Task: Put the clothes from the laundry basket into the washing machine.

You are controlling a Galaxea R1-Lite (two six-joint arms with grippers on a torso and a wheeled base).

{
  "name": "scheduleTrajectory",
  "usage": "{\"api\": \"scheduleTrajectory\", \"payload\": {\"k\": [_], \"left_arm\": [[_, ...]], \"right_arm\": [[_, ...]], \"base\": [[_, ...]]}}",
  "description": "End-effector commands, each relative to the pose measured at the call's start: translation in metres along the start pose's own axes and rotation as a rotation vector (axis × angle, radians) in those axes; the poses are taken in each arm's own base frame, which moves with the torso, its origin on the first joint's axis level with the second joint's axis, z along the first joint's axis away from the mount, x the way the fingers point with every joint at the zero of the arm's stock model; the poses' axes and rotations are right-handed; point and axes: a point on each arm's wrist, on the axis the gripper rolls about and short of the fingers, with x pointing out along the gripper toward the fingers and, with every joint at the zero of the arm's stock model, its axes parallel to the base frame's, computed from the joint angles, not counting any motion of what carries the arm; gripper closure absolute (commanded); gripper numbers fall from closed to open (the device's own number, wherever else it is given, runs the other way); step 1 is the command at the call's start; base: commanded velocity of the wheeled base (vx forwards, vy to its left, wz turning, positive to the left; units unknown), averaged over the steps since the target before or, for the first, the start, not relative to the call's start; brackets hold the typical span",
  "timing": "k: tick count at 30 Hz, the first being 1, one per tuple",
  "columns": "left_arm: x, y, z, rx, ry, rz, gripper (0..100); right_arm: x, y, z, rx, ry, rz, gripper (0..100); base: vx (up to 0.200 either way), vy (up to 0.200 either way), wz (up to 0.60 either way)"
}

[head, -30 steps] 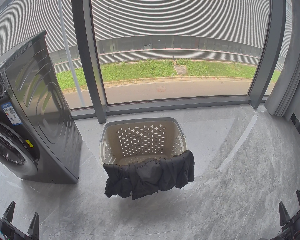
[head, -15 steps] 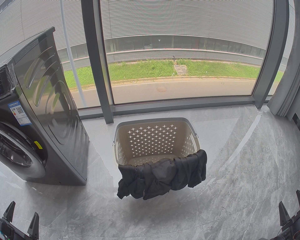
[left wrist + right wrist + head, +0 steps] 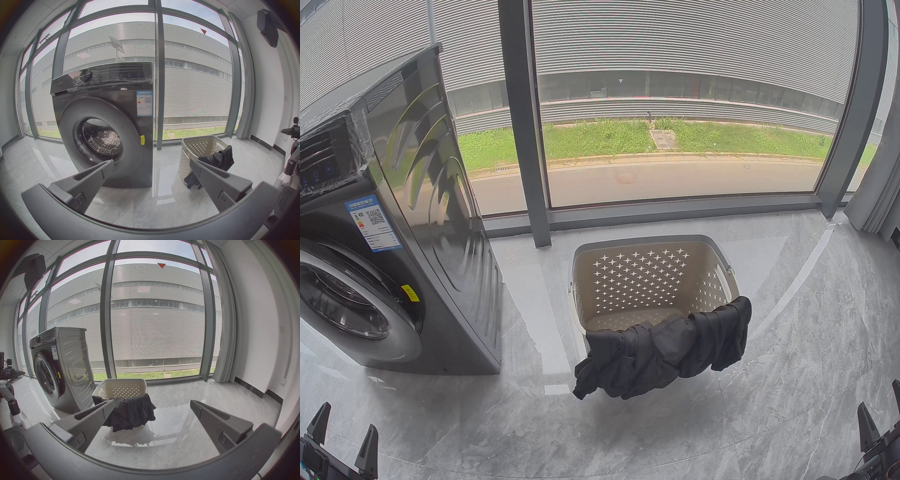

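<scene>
Head view, washing machine (image 3: 425, 219): dark grey, standing on the floor (image 3: 800, 325) at my 10 o'clock.
Head view, laundry basket (image 3: 650, 240): cream and upright on the floor between my 12 and 1 o'clock, apart from the machine, just before the window (image 3: 675, 94).
Head view, clothes (image 3: 669, 356): a dark bundle draped over the basket's 6 o'clock rim, hanging down its outside.
Head view, left claw (image 3: 347, 420): low at my 7 o'clock, fingers apart.
Head view, right claw (image 3: 880, 400): low at my 5 o'clock, fingers apart.
Left wrist view, left claw (image 3: 151, 165): spread wide, nothing between the fingers, well short of everything.
Left wrist view, washing machine (image 3: 125, 125): its round front faces my claw, and the drum is visible inside. The laundry basket (image 3: 200, 147) stands beside it with the clothes (image 3: 218, 159) on its rim.
Right wrist view, right claw (image 3: 152, 405): spread wide and gripping nothing.
Right wrist view, clothes (image 3: 131, 412): slung over the rim of the laundry basket (image 3: 122, 389) that faces my claw, with the washing machine (image 3: 72, 365) alongside.
</scene>
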Motion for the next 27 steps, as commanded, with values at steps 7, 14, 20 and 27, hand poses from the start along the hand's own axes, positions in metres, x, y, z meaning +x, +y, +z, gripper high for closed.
{"api": "scheduleTrajectory", "payload": {"k": [7,14,20,27], "left_arm": [[0.0001,0.0001,-0.0048,0.000,0.001,0.001,0],[0.0001,0.0001,-0.0048,0.000,0.001,0.001,0],[0.0001,0.0001,-0.0048,0.000,0.001,0.001,0],[0.0001,0.0001,-0.0048,0.000,0.001,0.001,0]], "right_arm": [[0.0000,0.0000,-0.0052,0.000,0.001,0.001,0],[0.0000,0.0000,-0.0052,0.000,0.001,0.001,0],[0.0000,0.0000,-0.0052,0.000,0.001,0.001,0],[0.0000,0.0000,-0.0052,0.000,0.001,0.001,0]], "base": [[0.000,0.200,0.00],[0.000,0.200,0.00],[0.000,0.200,0.00],[0.000,0.200,0.00]]}}
